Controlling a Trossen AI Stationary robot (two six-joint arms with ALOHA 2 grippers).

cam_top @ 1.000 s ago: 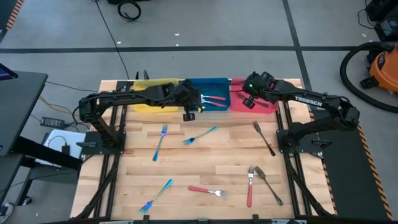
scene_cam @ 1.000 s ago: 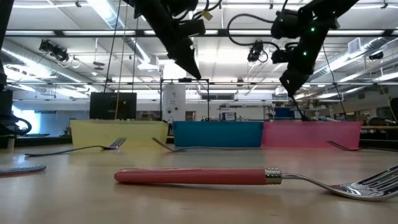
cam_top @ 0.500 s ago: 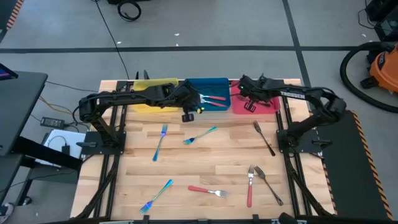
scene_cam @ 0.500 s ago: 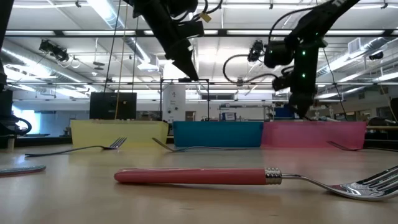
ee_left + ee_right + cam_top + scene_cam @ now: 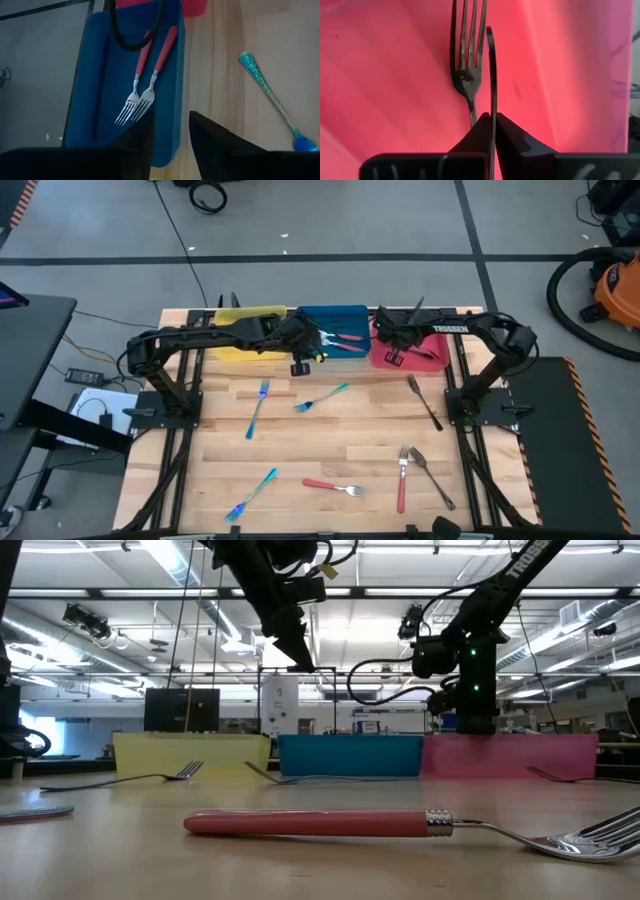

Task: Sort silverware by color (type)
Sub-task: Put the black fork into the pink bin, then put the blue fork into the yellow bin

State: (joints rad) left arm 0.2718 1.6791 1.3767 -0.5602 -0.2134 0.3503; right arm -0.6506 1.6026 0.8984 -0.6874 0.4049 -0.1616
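My left gripper (image 5: 312, 345) hangs open above the blue tray (image 5: 338, 311). Two red-handled forks (image 5: 147, 75) lie on the tray's floor. My right gripper (image 5: 393, 345) is low over the red tray (image 5: 438, 360) and shut on a thin dark utensil (image 5: 492, 75), which I see edge-on. Another dark fork (image 5: 466, 60) lies flat in the red tray. On the table lie three blue-teal pieces (image 5: 258, 408) (image 5: 322, 397) (image 5: 250, 495), two red-handled forks (image 5: 333, 487) (image 5: 402, 480) and two dark forks (image 5: 424, 402) (image 5: 432, 478). My right gripper pinches the dark utensil between its two fingers by its handle (image 5: 492, 112). The utensil runs straight out ahead along the fingers, edge-on to the wrist camera, above the red tray's floor. I cannot tell whether its far end touches the tray.
The yellow tray (image 5: 238, 315) stands left of the blue one along the table's far edge. In the low view a red-handled fork (image 5: 320, 824) lies close to the near edge. A black cable (image 5: 135, 40) loops over the blue tray. Bare wood lies mid-table.
My right gripper has come down from higher up to low over the red tray, still shut on the dark utensil. My left arm has kept nearly still over the blue tray.
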